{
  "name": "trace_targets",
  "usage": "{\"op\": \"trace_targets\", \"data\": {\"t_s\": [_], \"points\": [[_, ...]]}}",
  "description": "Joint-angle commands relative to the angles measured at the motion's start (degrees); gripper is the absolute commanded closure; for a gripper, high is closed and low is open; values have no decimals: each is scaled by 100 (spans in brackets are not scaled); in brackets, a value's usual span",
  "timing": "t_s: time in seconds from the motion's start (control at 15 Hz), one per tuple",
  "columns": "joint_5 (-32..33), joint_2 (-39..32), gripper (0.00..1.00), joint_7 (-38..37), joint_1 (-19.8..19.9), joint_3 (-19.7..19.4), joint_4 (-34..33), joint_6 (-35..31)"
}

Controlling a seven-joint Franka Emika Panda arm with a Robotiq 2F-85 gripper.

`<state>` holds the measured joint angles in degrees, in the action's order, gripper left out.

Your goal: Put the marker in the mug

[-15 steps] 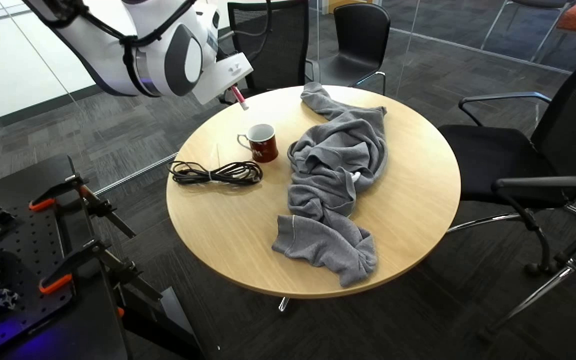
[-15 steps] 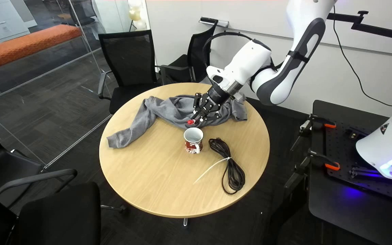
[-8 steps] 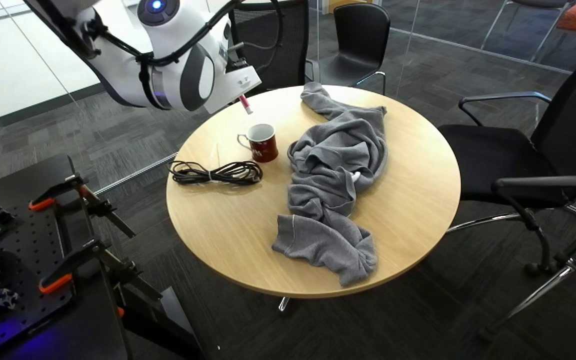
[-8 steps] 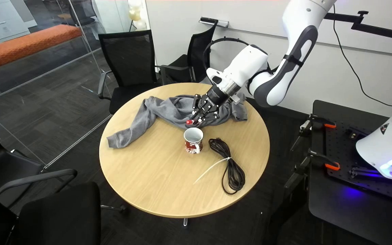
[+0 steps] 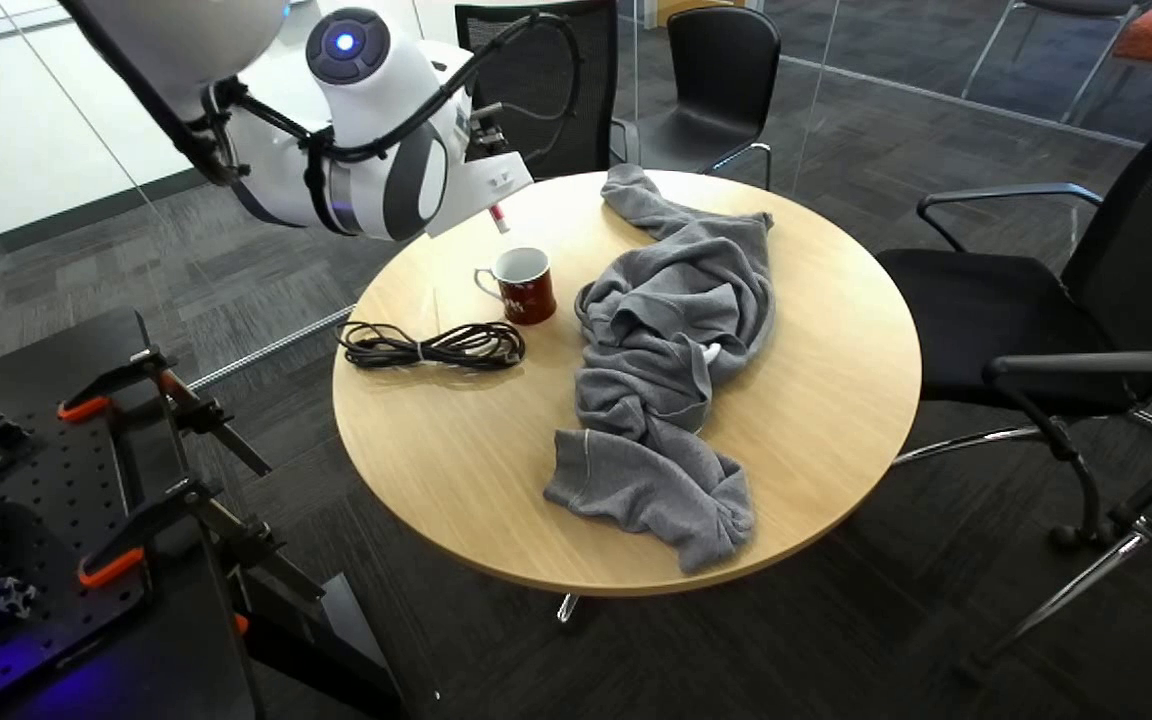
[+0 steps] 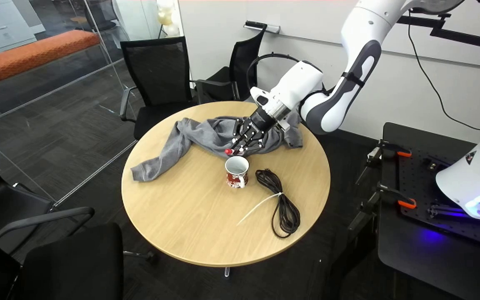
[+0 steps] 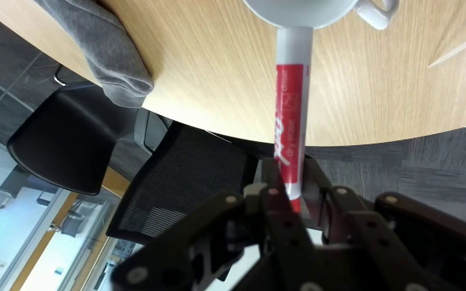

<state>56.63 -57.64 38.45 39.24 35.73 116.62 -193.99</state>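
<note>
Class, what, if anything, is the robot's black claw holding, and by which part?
A cylindrical red-and-white dry-erase marker, clasped in the claw near the marker's red end; its white end sticks out.

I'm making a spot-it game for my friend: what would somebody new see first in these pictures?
Probably the big white robot arm, stretched over the round table with a red-and-white marker pinched in its black gripper. Next comes the dark red mug, standing upright near the coiled black cable. Then the rumpled grey cloth, sprawled across the table.
</note>
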Motion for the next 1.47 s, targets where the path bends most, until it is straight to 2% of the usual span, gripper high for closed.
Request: {"op": "trace_targets", "data": {"t_s": [0.0, 0.6, 1.4], "points": [[182, -356, 95, 121, 271, 334, -244, 339], [88, -735, 95, 151, 344, 422, -610, 843], [137, -1533, 95, 586, 506, 689, -1082, 893]]}}
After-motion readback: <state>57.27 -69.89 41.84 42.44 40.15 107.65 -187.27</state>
